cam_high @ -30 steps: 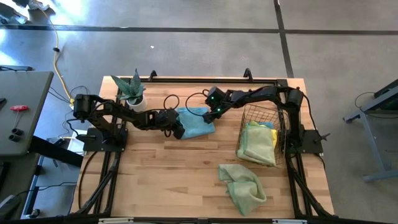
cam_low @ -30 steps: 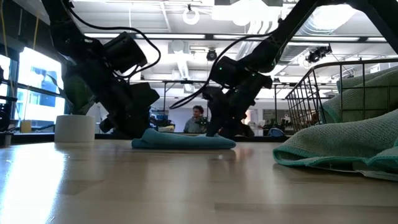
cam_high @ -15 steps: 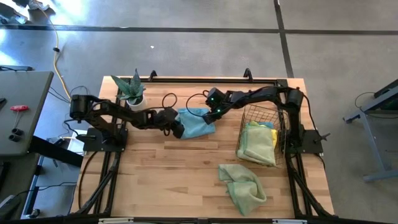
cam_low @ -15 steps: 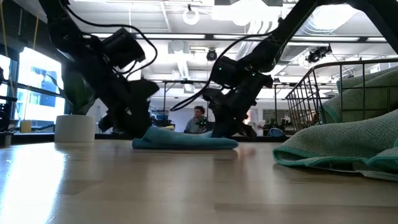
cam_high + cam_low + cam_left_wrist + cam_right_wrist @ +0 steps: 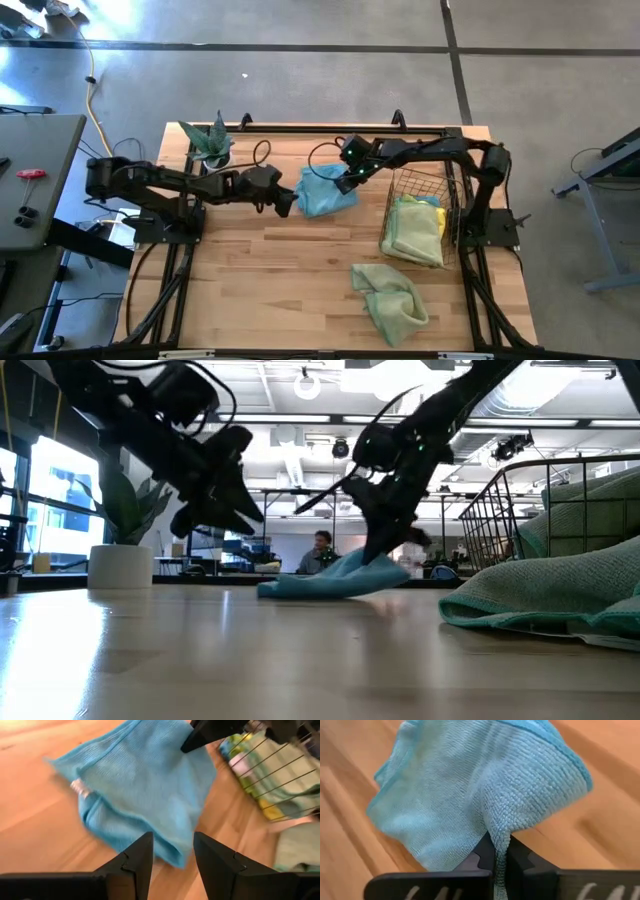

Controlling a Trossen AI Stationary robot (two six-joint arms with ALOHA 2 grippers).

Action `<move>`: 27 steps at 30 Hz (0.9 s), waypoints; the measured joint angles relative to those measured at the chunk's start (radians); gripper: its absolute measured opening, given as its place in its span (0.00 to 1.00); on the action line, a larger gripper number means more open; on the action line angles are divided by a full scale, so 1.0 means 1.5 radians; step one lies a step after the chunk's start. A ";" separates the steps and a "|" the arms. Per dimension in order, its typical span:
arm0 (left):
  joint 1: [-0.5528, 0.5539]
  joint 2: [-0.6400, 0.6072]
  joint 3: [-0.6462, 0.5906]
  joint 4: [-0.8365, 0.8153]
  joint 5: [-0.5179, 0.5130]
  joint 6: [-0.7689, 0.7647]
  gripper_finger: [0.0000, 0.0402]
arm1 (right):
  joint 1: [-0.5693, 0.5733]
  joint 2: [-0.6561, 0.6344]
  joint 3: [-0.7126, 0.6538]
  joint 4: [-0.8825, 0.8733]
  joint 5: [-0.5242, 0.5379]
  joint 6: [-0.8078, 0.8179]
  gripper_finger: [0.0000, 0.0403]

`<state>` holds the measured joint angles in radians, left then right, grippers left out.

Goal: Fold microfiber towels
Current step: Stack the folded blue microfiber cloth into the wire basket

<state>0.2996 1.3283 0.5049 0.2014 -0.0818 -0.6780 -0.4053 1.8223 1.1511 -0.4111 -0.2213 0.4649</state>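
Observation:
A light blue microfiber towel (image 5: 324,191) (image 5: 325,582) lies bunched at the middle of the table's far half. Its right side is raised and its left part rests on the wood. My right gripper (image 5: 346,182) (image 5: 494,856) is shut on it. My left gripper (image 5: 287,204) (image 5: 172,862) hovers open just left of the towel, above its edge (image 5: 165,852), touching nothing. A pale green towel (image 5: 391,298) lies crumpled near the front. More towels, green and yellow, fill the wire basket (image 5: 449,216) at the right. My right gripper pinches a bunched fold of the blue towel near its hemmed right edge (image 5: 496,831) between its two shut fingers; how many layers cannot be told. The fingers slant down from the table's right. That side is lifted, while the towel's left end (image 5: 282,588) stays on the table.
A potted plant (image 5: 213,146) stands at the far left, behind my left arm. The wire basket stands close to the right of the blue towel. Bare wood lies in the table's middle and near left.
My right gripper has shut on the blue towel's right side and risen, pulling that side up off the table while the left part stays down. My left gripper has risen off the towel, staying open.

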 joint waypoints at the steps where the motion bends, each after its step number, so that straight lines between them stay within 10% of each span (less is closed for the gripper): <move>1: 0.000 -0.010 0.000 -0.002 0.000 0.000 0.33 | 0.000 -0.011 0.000 -0.016 0.014 -0.003 0.00; 27: -0.032 -0.049 0.001 -0.007 -0.003 0.034 0.33 | -0.136 -0.314 0.001 -0.242 0.236 -0.032 0.00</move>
<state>0.2523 1.2552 0.5056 0.1904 -0.0857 -0.6275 -0.6096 1.3512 1.1526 -0.7741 0.1325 0.4175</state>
